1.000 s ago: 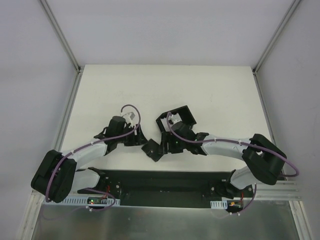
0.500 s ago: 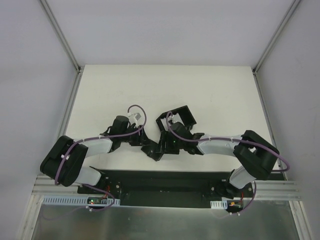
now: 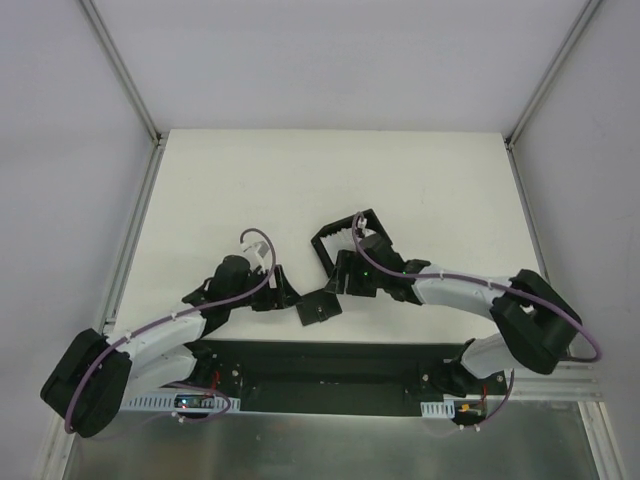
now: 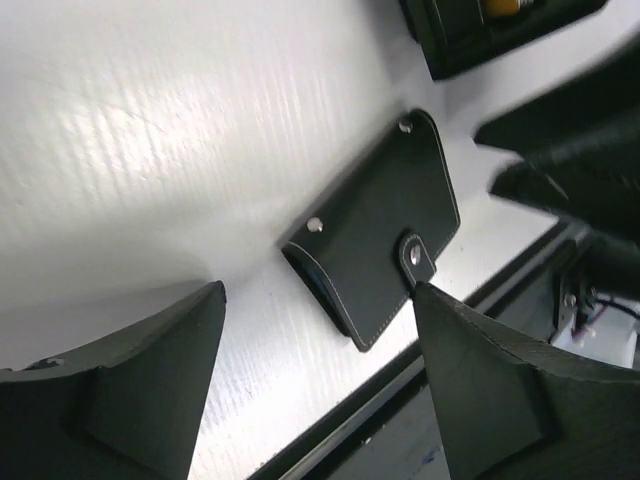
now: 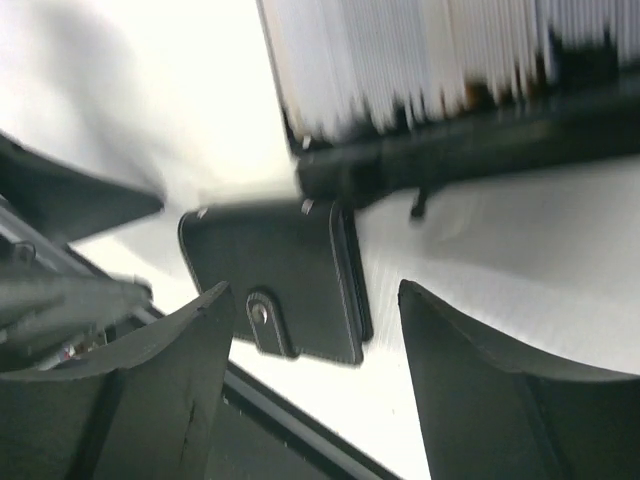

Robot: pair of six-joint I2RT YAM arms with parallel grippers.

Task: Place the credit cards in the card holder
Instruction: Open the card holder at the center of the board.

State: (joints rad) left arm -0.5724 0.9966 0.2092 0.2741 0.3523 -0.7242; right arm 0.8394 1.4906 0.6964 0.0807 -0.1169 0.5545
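Left tool [image 4: 315, 290] spread wide, empty | right tool [image 5: 315, 288] spread wide, empty | closed holder [image 4: 375, 235] lay on counter [image 4: 150, 130] ahead of both

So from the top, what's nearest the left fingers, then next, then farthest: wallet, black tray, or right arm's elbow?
1. Wallet, just right of the left fingers.
2. Black tray, farther back, toward the middle.
3. Right arm's elbow, far right side.

The credit cards [image 5: 420, 50] are blurred, cropped by the top edge.
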